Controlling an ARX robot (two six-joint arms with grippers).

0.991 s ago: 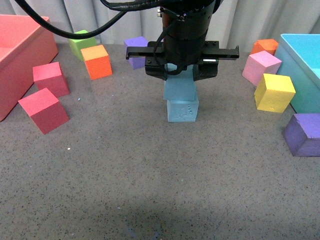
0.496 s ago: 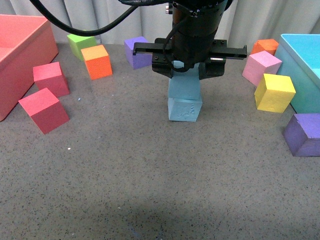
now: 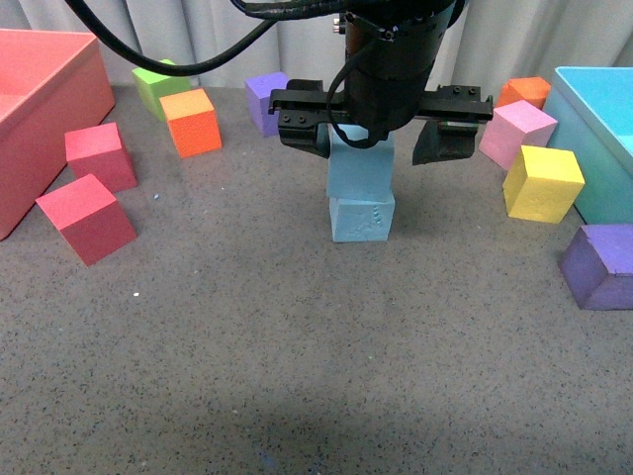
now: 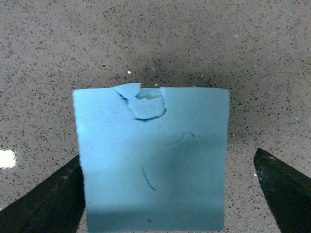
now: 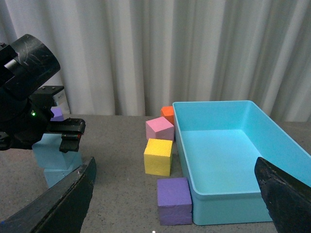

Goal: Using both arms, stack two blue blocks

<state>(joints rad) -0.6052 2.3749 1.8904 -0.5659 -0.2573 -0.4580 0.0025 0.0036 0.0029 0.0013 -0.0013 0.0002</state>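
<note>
Left jaws (image 3: 371,148) are spread and straddle the top of the stack, pinching nothing. In the left wrist view one black finger (image 4: 46,196) sits right at the upper blue block's (image 3: 361,170) side, contact unclear. The other finger (image 4: 284,187) is clear of it, with bare desk in the gap.

Upper blue block rests on the lower blue block (image 3: 362,218), edges roughly flush, stack upright near the middle of the desk (image 3: 297,346). Both are sky-blue foam cubes with a matte finish. The upper one's top face has a torn gouge (image 4: 146,104) near one edge plus a couple of faint creases. The lower one has an embossed pattern on its front face.

Right jaws (image 5: 175,162) are spread wide, nothing between them, off to the side and facing the stack and the turquoise bin (image 3: 603,109).

Desk surface is grey, speckled and slightly rough.

Loose foam cubes around:
- two red cubes (image 3: 87,218) at the left, near the red bin (image 3: 40,109)
- orange cube (image 3: 193,121) touching the green cube (image 3: 163,84) behind it
- purple cube (image 3: 269,99) behind the left arm
- pink cube (image 3: 516,134) and yellow cube (image 3: 542,183) just beside the turquoise bin, with a second orange cube (image 3: 524,92) behind the pink one
- darker purple cube (image 3: 601,265) in front of that bin

Both bins are smooth plastic, rectangular, with rounded corners. Pleated grey curtain (image 5: 146,48) hangs behind the desk.
</note>
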